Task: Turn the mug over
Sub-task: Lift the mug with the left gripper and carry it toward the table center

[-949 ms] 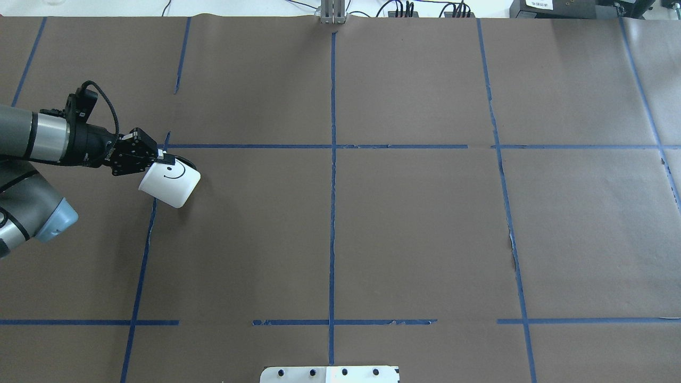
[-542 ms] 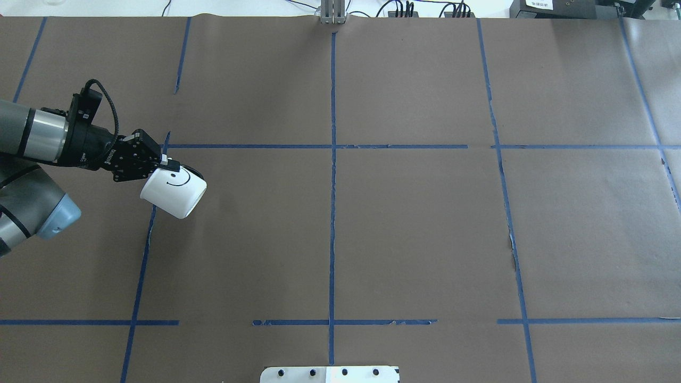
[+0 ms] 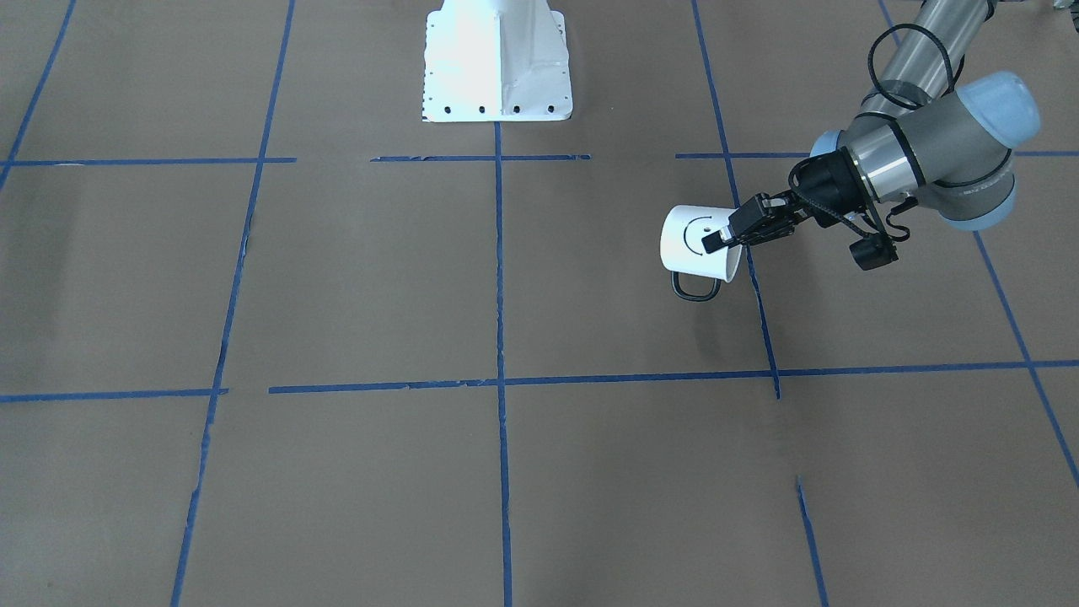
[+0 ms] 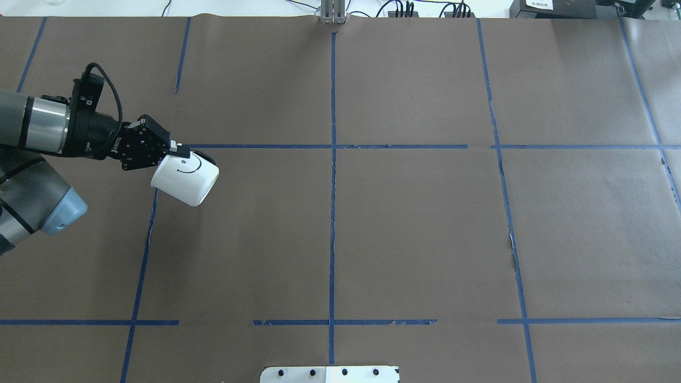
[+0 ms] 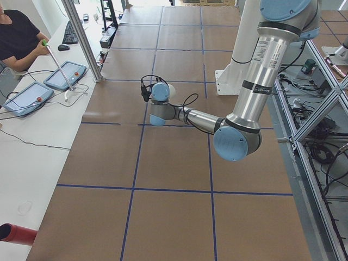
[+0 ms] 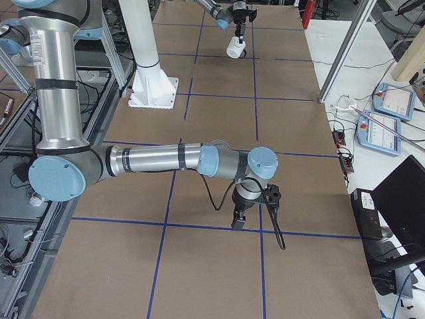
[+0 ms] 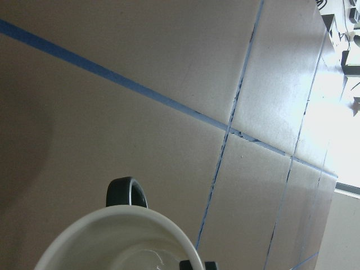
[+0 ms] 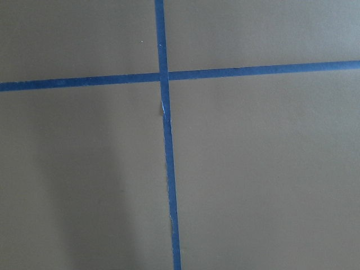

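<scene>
The white mug with a black smiley face hangs tilted on its side above the brown table, at the left. My left gripper is shut on its rim, with the mug's base pointing away from the wrist. The front-facing view shows the mug, its black loop handle hanging low, and the left gripper. The left wrist view shows the rim and the handle. My right gripper points down over the table in the exterior right view; it is open.
The table is covered in brown paper with blue tape lines. The robot's white base plate is at the near middle edge. An operator's desk with tablets runs along the far side.
My left gripper has carried the mug to the right and a little farther from the robot's base, and the mug has turned slightly. The grip has not changed.
</scene>
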Motion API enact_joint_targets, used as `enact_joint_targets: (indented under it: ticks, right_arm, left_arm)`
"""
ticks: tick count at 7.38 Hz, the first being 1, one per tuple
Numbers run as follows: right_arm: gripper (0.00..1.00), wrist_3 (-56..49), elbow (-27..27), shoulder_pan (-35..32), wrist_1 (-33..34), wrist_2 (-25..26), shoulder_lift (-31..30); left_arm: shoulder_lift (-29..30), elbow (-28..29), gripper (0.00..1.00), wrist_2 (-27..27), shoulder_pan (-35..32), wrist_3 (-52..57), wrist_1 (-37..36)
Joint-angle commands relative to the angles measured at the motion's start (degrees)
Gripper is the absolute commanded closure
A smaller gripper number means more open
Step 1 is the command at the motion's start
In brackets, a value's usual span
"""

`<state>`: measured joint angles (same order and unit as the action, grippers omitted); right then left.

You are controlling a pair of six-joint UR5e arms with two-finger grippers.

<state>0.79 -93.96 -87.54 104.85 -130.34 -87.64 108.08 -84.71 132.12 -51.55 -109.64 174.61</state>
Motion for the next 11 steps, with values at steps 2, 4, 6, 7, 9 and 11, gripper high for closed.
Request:
enact_joint_targets:
  ticks: [2, 4, 6, 7, 9, 11]
  right_arm:
    - [0.00, 0.00, 0.00, 0.00, 0.00, 0.00, 0.02]
    - [0.00, 0.00, -0.09, 0.00, 0.00, 0.00, -0.07]
    - [0.00, 0.00, 0.00, 0.00, 0.00, 0.00, -0.07]
    - [0.00, 0.00, -0.09, 0.00, 0.00, 0.00, -0.07]
    - [0.00, 0.00, 0.00, 0.00, 0.00, 0.00, 0.02]
    - [0.00, 0.00, 0.00, 0.00, 0.00, 0.00, -0.07]
  left_arm:
    - [1.70, -5.27, 1.00, -12.54, 5.64, 0.91, -10.93]
    - [4.67, -8.53, 1.00, -14.87, 8.04, 6.76, -21.62]
    - [10.02, -12.05, 1.00, -17.05, 9.26, 14.17, -37.35]
    - [12.48, -12.32, 1.00, -20.12, 11.27, 15.23, -42.11]
    - [18.28, -12.67, 1.00, -25.32, 12.95, 21.11, -55.54]
    - [24.25, -12.59, 1.00, -29.88, 15.76, 25.59, -68.55]
